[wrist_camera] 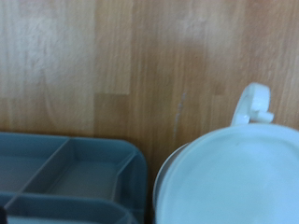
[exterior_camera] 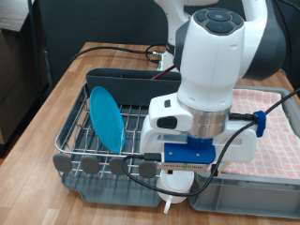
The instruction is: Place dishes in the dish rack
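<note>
The dish rack (exterior_camera: 89,161), a dark grey tray with a silver wire grid, stands at the exterior view's left. The bright blue plate (exterior_camera: 106,119) stands on edge in it. My gripper (exterior_camera: 178,187) hangs at the rack's front right corner, its fingers hidden behind the hand. A white cup (exterior_camera: 172,199) shows just beneath it. In the wrist view the cup (wrist_camera: 234,177) fills the corner as a white round rim with a handle, very close to the camera, above the wood. The wooden spoon is out of view.
A grey crate lined with pink checked cloth (exterior_camera: 272,122) stands at the exterior view's right, its near wall (exterior_camera: 248,199) beside the gripper. The crate's ribbed outer wall is next to the cup. The wooden table (wrist_camera: 112,56) lies below. Cables run behind the rack.
</note>
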